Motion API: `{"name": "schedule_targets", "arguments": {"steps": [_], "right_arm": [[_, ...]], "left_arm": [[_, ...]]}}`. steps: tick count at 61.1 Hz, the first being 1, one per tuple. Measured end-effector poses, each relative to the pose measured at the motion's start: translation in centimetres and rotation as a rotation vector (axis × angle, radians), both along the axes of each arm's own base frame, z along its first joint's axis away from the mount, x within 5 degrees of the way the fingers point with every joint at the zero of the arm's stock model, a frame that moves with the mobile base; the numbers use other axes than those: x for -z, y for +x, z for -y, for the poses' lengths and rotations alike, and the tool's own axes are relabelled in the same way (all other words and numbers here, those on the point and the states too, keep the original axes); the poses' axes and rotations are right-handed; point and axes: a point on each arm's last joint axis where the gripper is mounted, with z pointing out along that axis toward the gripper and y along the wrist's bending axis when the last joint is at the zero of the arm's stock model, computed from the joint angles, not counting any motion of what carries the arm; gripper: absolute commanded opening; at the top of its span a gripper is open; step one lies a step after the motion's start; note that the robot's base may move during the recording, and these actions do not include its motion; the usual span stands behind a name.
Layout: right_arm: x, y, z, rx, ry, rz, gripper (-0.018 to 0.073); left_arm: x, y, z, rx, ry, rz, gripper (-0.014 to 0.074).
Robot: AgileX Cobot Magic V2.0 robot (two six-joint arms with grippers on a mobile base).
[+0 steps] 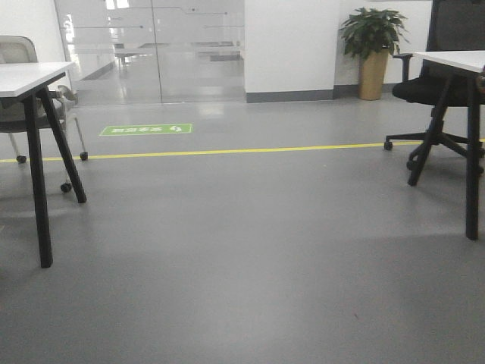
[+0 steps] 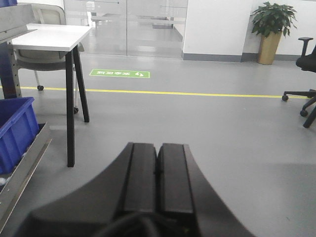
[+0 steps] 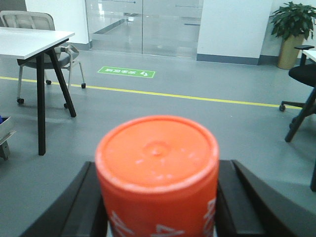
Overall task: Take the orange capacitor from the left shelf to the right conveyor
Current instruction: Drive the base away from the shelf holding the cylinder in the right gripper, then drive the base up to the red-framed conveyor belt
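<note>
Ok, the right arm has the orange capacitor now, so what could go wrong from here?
The orange capacitor is a round can held only by its sides in the right gripper, so it might slip in transit. The conveyor is in no view, so the drop spot can't be checked. The shut left gripper is near the blue bin on the left shelf and could clip it.

- Capacitor: orange cylinder, upright, with a flat top that has a small central dimple and white print on its side. It is gripped between the dark jaws of the right gripper.
- Shelf: steel rail at the left edge, carrying a blue bin.
</note>
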Motion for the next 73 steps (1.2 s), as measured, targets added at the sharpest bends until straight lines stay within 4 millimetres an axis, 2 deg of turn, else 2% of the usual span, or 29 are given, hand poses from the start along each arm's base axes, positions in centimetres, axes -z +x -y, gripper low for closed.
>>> {"name": "schedule_targets", "arguments": {"steps": [73], "right_arm": [[0.00, 0.00, 0.00, 0.000, 0.000, 0.000, 0.0068]], "left_arm": [[0.00, 0.00, 0.00, 0.000, 0.000, 0.000, -0.0127]]}}
